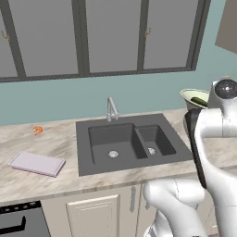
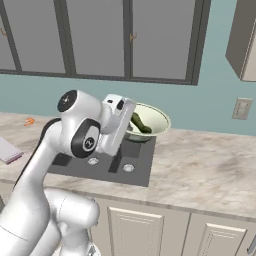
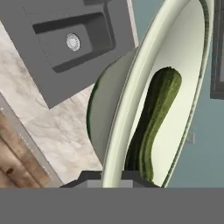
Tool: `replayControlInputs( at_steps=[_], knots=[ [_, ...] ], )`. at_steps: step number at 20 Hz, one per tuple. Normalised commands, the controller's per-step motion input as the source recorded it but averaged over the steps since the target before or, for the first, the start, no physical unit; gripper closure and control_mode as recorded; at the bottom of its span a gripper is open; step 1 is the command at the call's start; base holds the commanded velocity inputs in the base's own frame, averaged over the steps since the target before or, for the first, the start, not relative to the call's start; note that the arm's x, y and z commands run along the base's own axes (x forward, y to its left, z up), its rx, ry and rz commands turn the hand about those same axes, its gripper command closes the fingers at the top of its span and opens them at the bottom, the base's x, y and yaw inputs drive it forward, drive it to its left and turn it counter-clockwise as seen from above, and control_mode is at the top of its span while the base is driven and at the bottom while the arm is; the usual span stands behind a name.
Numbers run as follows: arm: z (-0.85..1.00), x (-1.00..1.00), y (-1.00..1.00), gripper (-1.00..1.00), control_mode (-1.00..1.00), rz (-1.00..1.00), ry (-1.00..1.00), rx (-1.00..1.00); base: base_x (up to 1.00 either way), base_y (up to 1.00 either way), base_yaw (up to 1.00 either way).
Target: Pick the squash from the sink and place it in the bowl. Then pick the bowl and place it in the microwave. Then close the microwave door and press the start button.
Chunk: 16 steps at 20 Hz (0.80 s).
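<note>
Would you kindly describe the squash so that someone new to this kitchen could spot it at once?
Start at the dark grey sink set in the marbled counter, then look just above its right end, where the gripper holds a pale bowl by its rim. The squash lies inside that bowl: a small, elongated, dark green vegetable, the one dark thing against the bowl's light inside.
</note>
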Motion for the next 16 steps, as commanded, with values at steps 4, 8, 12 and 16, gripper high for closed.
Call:
replayControlInputs(
  at_steps=[4,8,12,16],
  knots=[
    [0.93,-0.42,0.75,1.0,-1.0,0.29,-0.08,0.0,0.0,0.0,0.0],
    [0.44,-0.47,0.44,1.0,-1.0,0.21,-0.12,0.0,0.0,0.0,0.0],
    [0.14,-0.17,0.15,1.0,-1.0,0.13,-0.03,0.0,0.0,0.0,0.0],
    [0.0,-0.06,0.07,1.0,-1.0,0.03,0.0,0.0,0.0,0.0,0.0]
  ],
)
